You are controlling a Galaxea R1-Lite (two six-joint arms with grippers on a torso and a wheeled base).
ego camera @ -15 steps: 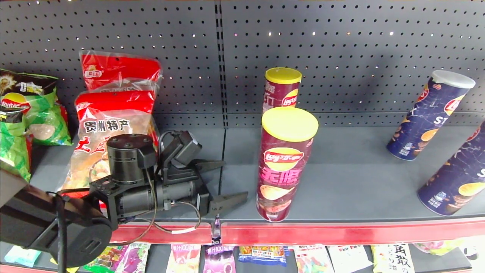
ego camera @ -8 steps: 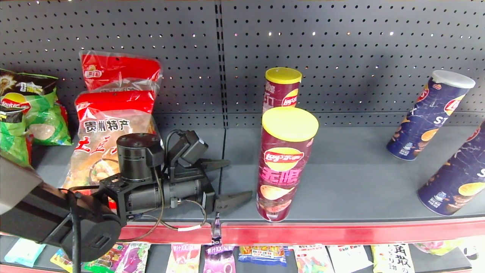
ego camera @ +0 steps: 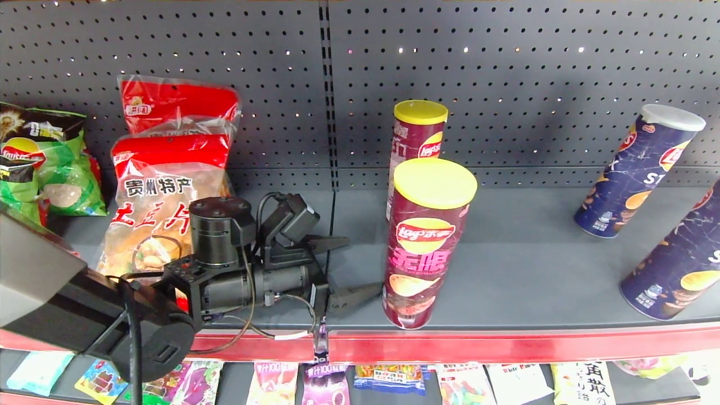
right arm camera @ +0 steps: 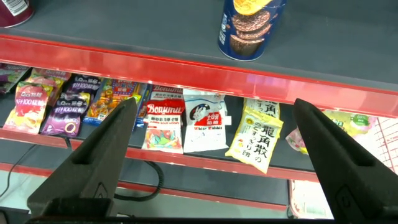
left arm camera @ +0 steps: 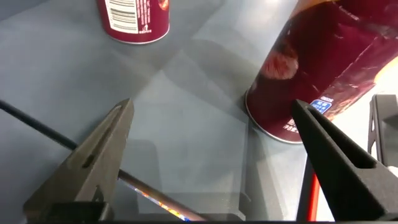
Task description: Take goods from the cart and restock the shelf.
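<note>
Since a second ago the left pincer (ego camera: 365,265) has slid along the shelf (ego camera: 534,264) toward the front maroon can (ego camera: 427,247), and that can's yellow lid has shifted a little away from the pincer. The jaws stand apart and hold nothing, lying sideways low over the shelf.

The front maroon can stands just ahead of the tips, at the shelf's front edge. The nearer finger's tip is right beside its base; whether it touches I cannot tell. A rear maroon can (ego camera: 419,132) stands ahead of the farther finger, behind the front one and close to it, leaving little room on that side.

Back by the wrist, red bags (ego camera: 163,185) lean against the pegboard, with green bags (ego camera: 56,169) farther back still. Two blue cans (ego camera: 635,174) stand well beyond the maroon pair. Under the pincer runs the red lip (ego camera: 506,346), with small packets (ego camera: 388,377) below it.

The right pincer (right arm camera: 214,102) is spread wide and empty, facing that lip, with one blue can on the shelf ahead of it.
</note>
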